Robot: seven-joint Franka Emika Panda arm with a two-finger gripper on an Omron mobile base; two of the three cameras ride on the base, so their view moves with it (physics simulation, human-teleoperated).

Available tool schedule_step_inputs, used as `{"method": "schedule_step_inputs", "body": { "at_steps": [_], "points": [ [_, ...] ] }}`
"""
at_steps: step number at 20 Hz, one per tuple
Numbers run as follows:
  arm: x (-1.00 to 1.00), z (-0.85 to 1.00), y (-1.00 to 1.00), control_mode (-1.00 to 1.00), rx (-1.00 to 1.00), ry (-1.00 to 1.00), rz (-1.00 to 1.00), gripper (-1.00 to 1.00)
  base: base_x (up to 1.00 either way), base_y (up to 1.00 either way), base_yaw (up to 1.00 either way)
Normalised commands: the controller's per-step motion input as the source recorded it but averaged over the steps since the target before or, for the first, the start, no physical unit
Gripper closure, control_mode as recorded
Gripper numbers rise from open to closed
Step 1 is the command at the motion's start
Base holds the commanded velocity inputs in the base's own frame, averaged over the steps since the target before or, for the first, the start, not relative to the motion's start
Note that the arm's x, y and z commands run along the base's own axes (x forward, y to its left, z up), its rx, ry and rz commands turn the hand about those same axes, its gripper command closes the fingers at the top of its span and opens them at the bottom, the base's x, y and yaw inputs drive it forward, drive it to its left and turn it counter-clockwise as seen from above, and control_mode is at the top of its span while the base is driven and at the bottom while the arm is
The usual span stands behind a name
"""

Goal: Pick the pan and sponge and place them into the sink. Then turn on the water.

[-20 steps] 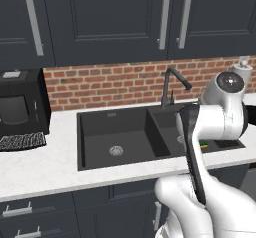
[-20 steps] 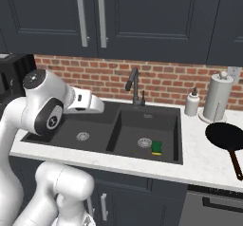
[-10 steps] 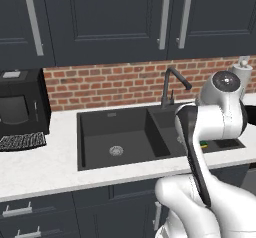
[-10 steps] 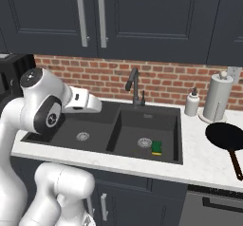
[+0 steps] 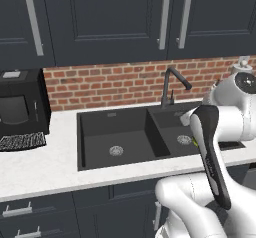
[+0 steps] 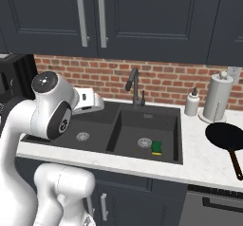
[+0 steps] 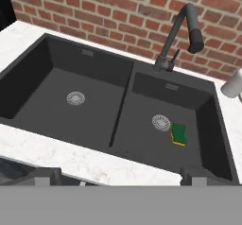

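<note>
While the arm is rearing up over the front edge of the tabletop (image 6: 199,161), the pincer (image 7: 118,176) is hanging high above the sink (image 7: 124,84), its two dark finger tips standing as wide apart as they go and gripping nothing at all. The sponge (image 6: 156,147) is lying flat on the floor of the right-hand basin, green side up with a sliver of yellow showing underneath, just beside the round silver drain (image 6: 144,142) and apart from the basin walls; the hand view is catching it too, a little to the right of that drain. The pan (image 6: 226,138) is sitting out on the white tabletop to the right of the sink, well clear of the basin rim, its thin dark handle pointing toward the front edge. The black gooseneck faucet (image 6: 133,84) is standing behind the divider between the two basins, its spout arching forward, and both basins are looking dry. Over by the brick wall, a soap dispenser (image 6: 191,103) and a roll of paper towels (image 6: 217,98) are standing upright just behind the pan, near each other. At the far left of the tabletop, in the left base view, a black coffee machine (image 5: 19,107) is sitting against the bricks. The left basin is showing its own drain (image 7: 75,98).
</note>
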Motion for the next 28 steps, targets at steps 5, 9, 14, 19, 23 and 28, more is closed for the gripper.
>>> {"method": "schedule_step_inputs", "body": {
  "at_steps": [5,9,14,19,23,28],
  "points": [
    [-0.06,0.0,0.09,-1.0,0.0,0.0,0.22,-1.0,0.0,0.0,0.0],
    [-0.01,0.0,0.08,-1.0,0.0,0.0,0.08,-1.0,0.0,0.0,0.0],
    [0.0,0.0,0.11,1.0,0.0,0.0,0.02,-1.0,0.0,0.02,0.0],
    [0.0,0.0,0.0,1.0,0.0,0.0,0.0,-1.0,-0.03,0.1,-0.03],
    [0.0,0.0,0.0,1.0,0.0,0.0,0.0,-1.0,-0.24,-0.14,-0.07],
    [0.0,0.0,0.0,1.0,0.0,0.0,0.0,-1.0,-0.4,-0.39,-0.09]
  ]
}}
